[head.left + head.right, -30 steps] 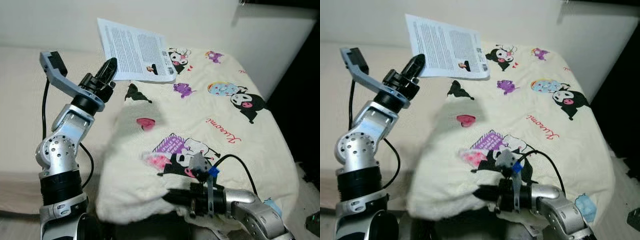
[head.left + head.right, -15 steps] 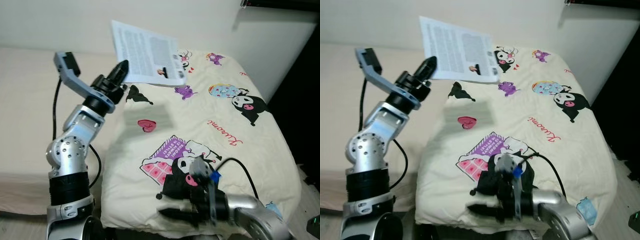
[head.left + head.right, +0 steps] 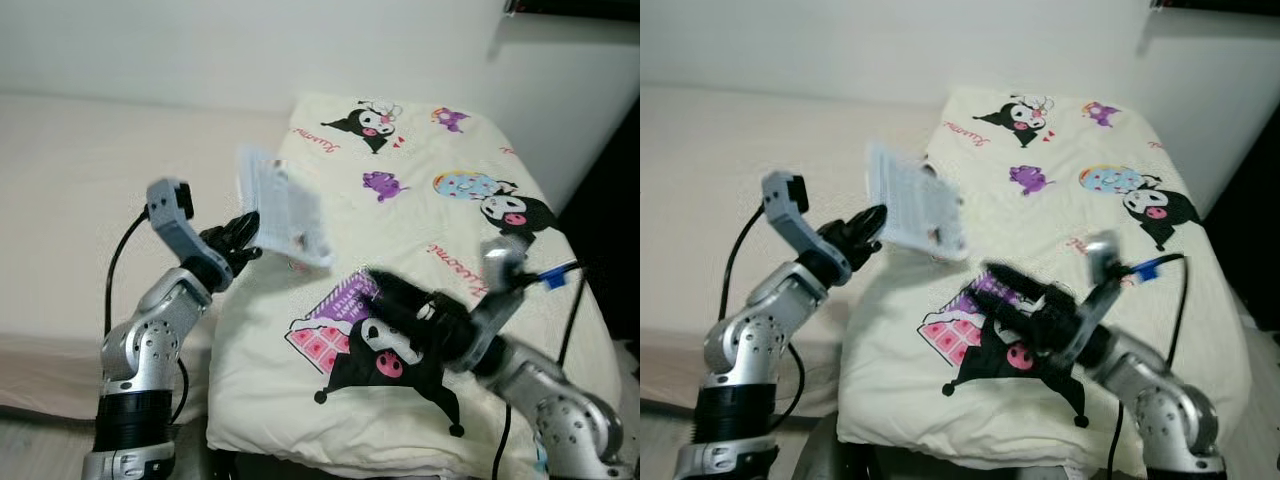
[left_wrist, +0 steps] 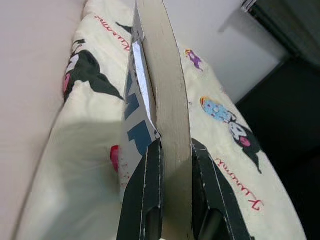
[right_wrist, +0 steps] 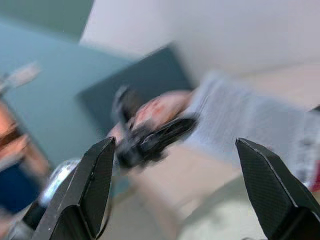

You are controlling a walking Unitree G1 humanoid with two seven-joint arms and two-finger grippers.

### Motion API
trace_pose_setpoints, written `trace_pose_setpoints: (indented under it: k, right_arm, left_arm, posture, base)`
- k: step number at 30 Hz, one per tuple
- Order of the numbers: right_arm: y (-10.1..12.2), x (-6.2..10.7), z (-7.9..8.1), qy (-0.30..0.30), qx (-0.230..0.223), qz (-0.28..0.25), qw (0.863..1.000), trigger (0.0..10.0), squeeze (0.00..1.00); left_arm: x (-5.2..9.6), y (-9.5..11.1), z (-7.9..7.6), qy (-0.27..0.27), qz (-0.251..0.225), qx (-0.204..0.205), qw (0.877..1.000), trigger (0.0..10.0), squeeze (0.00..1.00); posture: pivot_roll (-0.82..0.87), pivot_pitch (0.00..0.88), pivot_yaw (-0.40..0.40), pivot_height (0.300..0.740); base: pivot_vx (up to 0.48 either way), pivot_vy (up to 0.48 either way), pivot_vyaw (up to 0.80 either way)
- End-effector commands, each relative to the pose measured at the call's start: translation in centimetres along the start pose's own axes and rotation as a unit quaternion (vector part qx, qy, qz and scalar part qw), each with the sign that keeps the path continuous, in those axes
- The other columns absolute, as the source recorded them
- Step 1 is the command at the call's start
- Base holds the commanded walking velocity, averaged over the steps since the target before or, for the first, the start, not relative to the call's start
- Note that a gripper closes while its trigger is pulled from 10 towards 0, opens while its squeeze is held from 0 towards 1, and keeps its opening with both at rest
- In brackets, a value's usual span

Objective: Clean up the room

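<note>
The cream-sheeted bed (image 3: 70,180) lies under and beyond both arms, and over its half nearer the right gripper is spread the pale yellow blanket printed with black-and-white cartoon characters (image 3: 440,210). The blanket looks fairly flat apart from a fold at its near edge, so I judge that part of the tidying largely done, though the edge below the grippers may want smoothing.

The thick white printed paperback book (image 3: 283,210) is clamped in the left gripper (image 3: 243,235). It is lifted clear of the bed, tilted, just beyond the fingertips and above the blanket's edge. In the left wrist view the two black fingers (image 4: 142,200) squeeze the book's page block (image 4: 167,100) from both sides, cover on one side, pages on the other. So the book is picked up but not put away. Where it should go I cannot tell.

The right gripper (image 3: 395,300) hovers low over the blanket's purple-and-black print, close to the book and on its far side from the left gripper. It is blurred in the head views. In its own wrist view its fingers (image 5: 85,190) stand wide apart with nothing between them, pointing toward the book.

No box, bin, shelf or other container can be made out, so what remains, as I judge it, is carrying the book to a proper place.
</note>
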State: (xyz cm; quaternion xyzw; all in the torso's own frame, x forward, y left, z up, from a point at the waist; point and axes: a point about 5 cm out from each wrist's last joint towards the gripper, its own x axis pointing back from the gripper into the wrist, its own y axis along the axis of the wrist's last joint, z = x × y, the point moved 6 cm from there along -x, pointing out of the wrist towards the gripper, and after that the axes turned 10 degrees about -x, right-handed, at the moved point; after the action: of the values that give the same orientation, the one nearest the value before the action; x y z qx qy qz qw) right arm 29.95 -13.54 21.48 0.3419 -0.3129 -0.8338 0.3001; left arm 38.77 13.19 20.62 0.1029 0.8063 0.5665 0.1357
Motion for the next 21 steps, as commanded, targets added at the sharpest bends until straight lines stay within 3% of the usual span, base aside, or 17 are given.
trace_pose_setpoints:
  k: [1,4,7,21]
  right_arm:
    - [0.4,0.0,-0.2,-0.003,-0.007,-0.018,1.0,10.0,0.0]
    - [2.2,0.2,-1.6,-0.042,0.003,-0.065,0.997,10.0,0.0]
    - [2.7,0.3,-2.0,-0.052,0.008,-0.079,0.995,10.0,0.0]
    - [2.9,0.1,-2.5,-0.072,-0.012,-0.099,0.992,10.0,0.0]
  left_arm:
    - [0.0,0.7,-0.6,-0.01,-0.009,-0.014,1.0,10.0,0.0]
    - [0.0,0.9,-0.4,-0.006,-0.024,-0.019,1.0,10.0,0.0]
    - [0.0,0.8,-0.5,-0.004,-0.025,-0.019,1.0,10.0,0.0]
    - [-0.2,0.2,-0.6,0.0,-0.019,-0.035,0.999,10.0,0.0]
  posture:
    - [-0.07,0.062,-0.014,0.487]
    - [-0.07,0.062,-0.014,0.501]
    - [-0.07,0.061,-0.014,0.511]
    - [-0.07,0.063,-0.009,0.559]
  base:
    - [-0.48,0.0,0.0]
    - [-0.145,0.0,0.0]
    - [0.0,0.0,0.0]
    - [0.0,0.0,0.0]
